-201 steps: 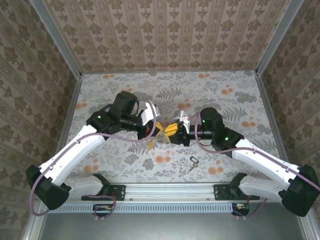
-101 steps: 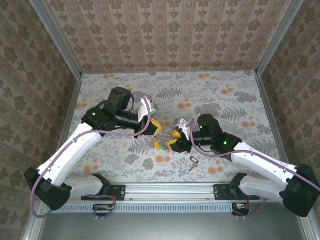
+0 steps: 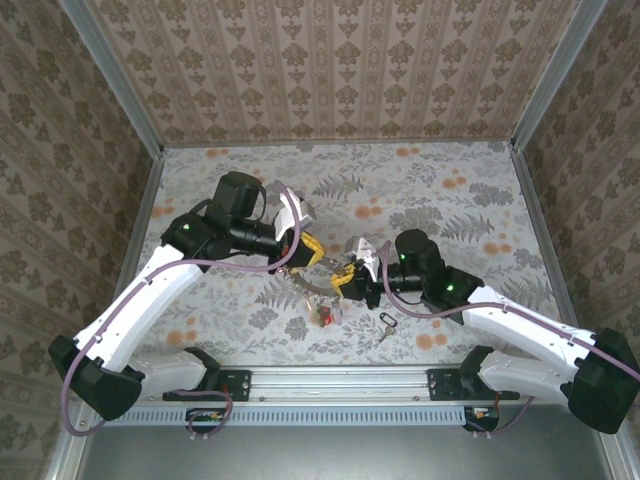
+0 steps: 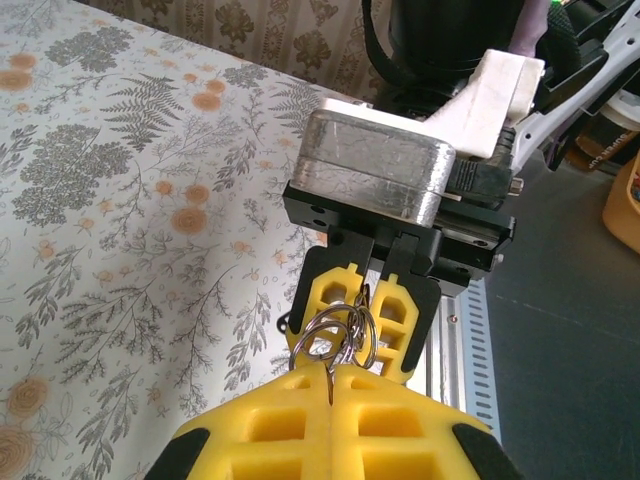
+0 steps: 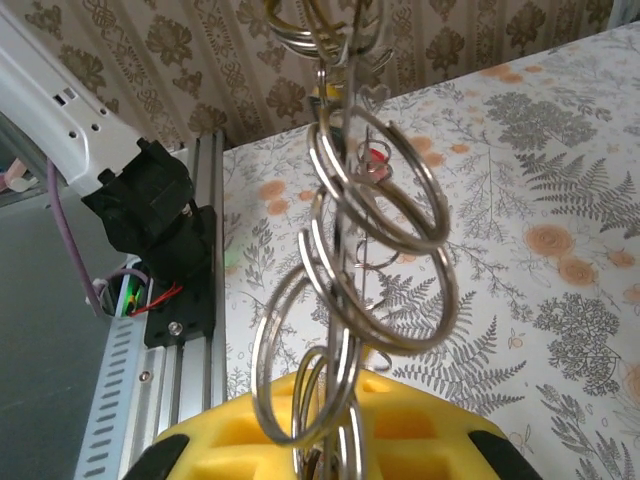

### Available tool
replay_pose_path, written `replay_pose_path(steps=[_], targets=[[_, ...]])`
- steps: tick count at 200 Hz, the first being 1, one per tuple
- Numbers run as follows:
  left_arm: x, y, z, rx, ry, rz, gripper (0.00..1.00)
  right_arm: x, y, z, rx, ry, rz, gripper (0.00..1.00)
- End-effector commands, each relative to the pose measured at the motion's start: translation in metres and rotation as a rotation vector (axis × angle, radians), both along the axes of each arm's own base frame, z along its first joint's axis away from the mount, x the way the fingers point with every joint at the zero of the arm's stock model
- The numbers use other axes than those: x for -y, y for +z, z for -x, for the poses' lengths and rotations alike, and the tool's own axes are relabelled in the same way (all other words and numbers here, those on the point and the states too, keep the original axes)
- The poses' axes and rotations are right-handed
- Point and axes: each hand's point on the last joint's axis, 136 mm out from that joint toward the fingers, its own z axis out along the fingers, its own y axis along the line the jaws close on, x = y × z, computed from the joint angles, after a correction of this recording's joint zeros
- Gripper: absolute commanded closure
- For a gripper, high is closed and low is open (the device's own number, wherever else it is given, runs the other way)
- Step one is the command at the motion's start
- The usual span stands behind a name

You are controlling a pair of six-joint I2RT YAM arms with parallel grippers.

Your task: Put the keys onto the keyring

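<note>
Finding the right pincer point(image 3: 345, 280) drawn back toward the near rail point(image 3: 340, 381) compared with a second ago, the left pincer point(image 3: 316, 256) shifted only slightly, and a red-tagged bunch of keys point(image 3: 323, 315) newly showing just on the near side of both. Stretching the keyring point(image 3: 329, 270) between the two pincers as a short chain of linked grey-brown loops. Gripping one end in the left pincer, yellow pads point(image 4: 270, 430) pressing flat together and a loop poking out of the seam. Gripping the other end in the right pincer, jaws standing narrow, closing around the loops and facing the left pair head-on, just beside it. Seeing, from the right wrist, the loops climbing straight up out of that pincer, overlapping one another. Not managing to tell hanging from lying for the red-tagged bunch. Leaving a lone key point(image 3: 385, 325) flat on the tablecloth point(image 3: 450, 200), to the near right of the right pincer and apart from it. Working over that pale cloth printed with grey ferns and orange blossoms, spreading well beyond both pincers on every side. Standing inside three walls point(image 3: 340, 70) papered in a beige damask pattern, meeting at bare metal posts point(image 3: 112, 78) far behind the pincers. Carrying black mounts point(image 3: 225, 380) along the aluminium rail on the near side of both wrists.
</note>
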Motion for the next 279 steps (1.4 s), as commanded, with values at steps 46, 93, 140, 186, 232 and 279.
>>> replay_pose_path(steps=[46,93,140,186,232,279], targets=[[-0.002,-0.015,-0.010,0.031,0.080,-0.139,1.00,0.034,0.040,-0.033,0.184,-0.287,-0.063,1.00],[-0.005,-0.034,-0.018,0.126,0.126,-0.306,1.00,0.050,0.038,-0.045,0.204,-0.393,-0.007,1.00],[0.002,-0.041,-0.026,0.208,0.161,-0.385,1.00,0.054,0.041,-0.044,0.221,-0.412,-0.019,1.00],[0.007,-0.047,-0.033,0.255,0.181,-0.497,1.00,0.058,0.044,-0.044,0.292,-0.460,0.027,1.00],[0.010,-0.061,-0.042,0.243,0.204,-0.617,1.00,0.059,0.050,-0.043,0.369,-0.525,0.052,1.00],[0.019,-0.056,-0.049,0.190,0.242,-0.601,1.00,0.059,0.057,-0.039,0.431,-0.542,0.050,1.00]])
